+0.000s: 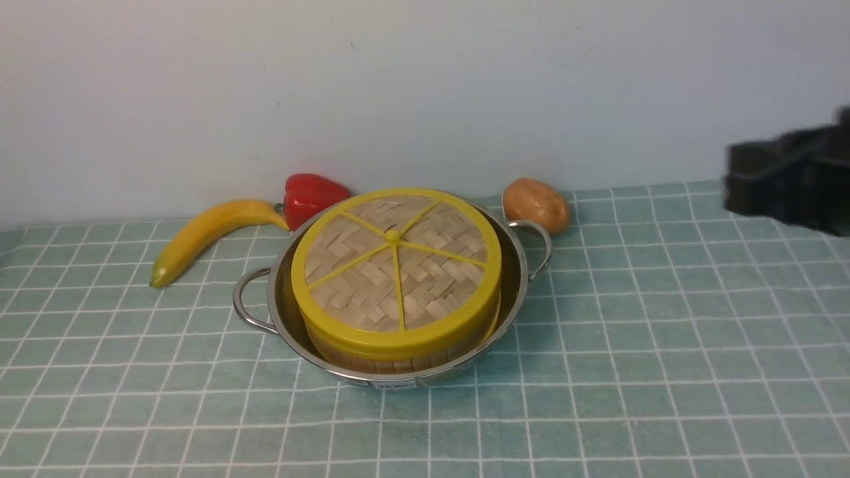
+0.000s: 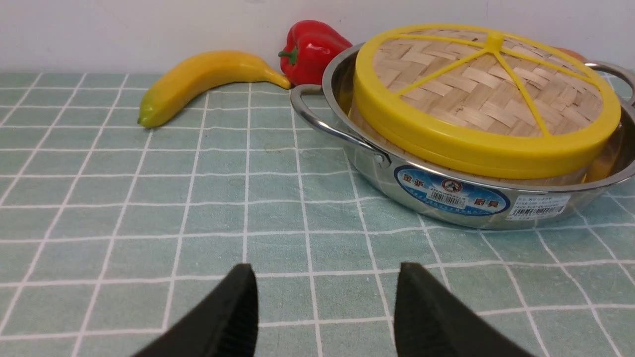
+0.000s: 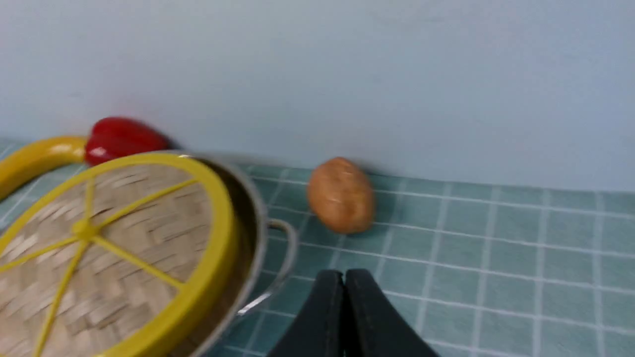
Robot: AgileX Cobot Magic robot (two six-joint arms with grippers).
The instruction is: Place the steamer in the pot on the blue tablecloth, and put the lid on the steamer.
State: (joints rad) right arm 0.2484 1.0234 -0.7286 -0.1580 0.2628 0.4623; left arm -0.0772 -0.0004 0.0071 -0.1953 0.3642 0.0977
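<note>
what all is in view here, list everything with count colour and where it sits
pot: 1, shiny steel, mid tablecloth, holding the steamer
steamer: 1, bamboo with yellow rim, inside the pot, under the lid
lid: 1, woven bamboo with yellow rim and spokes, on top of the steamer
banana: 1, yellow, behind the pot on its left
pepper: 1, red, behind the pot by the wall
potato: 1, brown, behind the pot on its right
blue tablecloth: 1, pale teal with white grid, under everything
wall: 1, pale grey, at the back
left gripper: 1, black, open, holding nothing, low over the cloth short of the pot
right gripper: 1, black, shut, holding nothing, to the pot's right
</note>
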